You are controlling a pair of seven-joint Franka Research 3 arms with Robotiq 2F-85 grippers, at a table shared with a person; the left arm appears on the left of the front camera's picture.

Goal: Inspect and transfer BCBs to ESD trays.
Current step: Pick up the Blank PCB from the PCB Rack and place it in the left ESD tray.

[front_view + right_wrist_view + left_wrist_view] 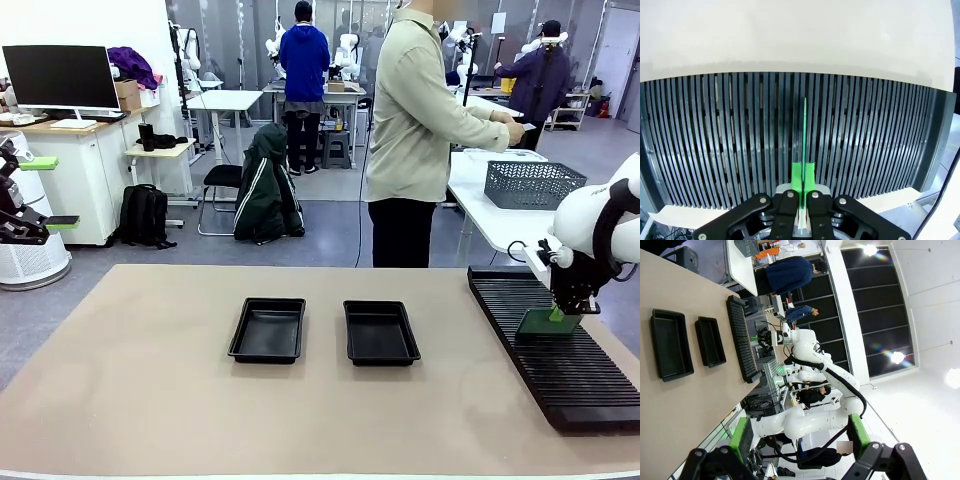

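The two ESD trays (267,330) lie side by side at mid-table, slightly apart, with bare tabletop (150,400) on every side. A broad open strip separates the right-hand tray from the ribbed black rack (570,370), which runs along the table's right edge. The right gripper (566,306) hangs over the rack's far part, jaws pinching a BCB (548,322). In its wrist view the board stands edge-on between the green pads (797,175), reaching down to the slats; whether it sits in a slot is unclear. The left gripper (50,192) hangs beyond the table's left edge, jaws spread wide, holding nothing.
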